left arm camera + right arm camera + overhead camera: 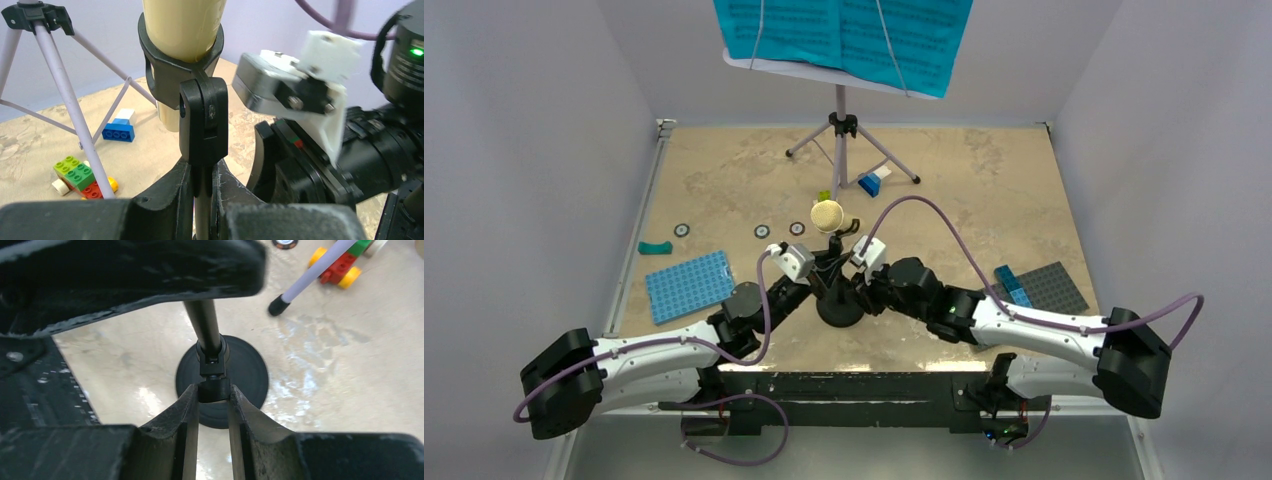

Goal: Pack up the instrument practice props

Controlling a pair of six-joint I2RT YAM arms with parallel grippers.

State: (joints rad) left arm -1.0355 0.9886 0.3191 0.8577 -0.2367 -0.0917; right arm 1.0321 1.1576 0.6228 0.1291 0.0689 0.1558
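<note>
The black mic stand [839, 312] stands on its round base near the table's front, with the cream cone-shaped microphone [827, 215] in its clip. In the left wrist view the microphone [182, 25] sits in the black clip, and my left gripper [202, 192] is shut on the pole just under the clip joint. My right gripper [214, 392] is shut on a black collar of the pole, above the round base [250, 370]. Both grippers [819, 280] [856, 283] meet at the stand. The lavender music stand [842, 130] holds teal pages [844, 35] at the back.
A blue baseplate [686, 285] lies at left, and a grey baseplate [1054, 288] with a blue brick at right. A blue-and-white brick [120, 127] and a green-red brick car [82, 175] lie by the tripod legs [65, 95]. Small rings [761, 231] and a teal piece [654, 247] lie mid-left.
</note>
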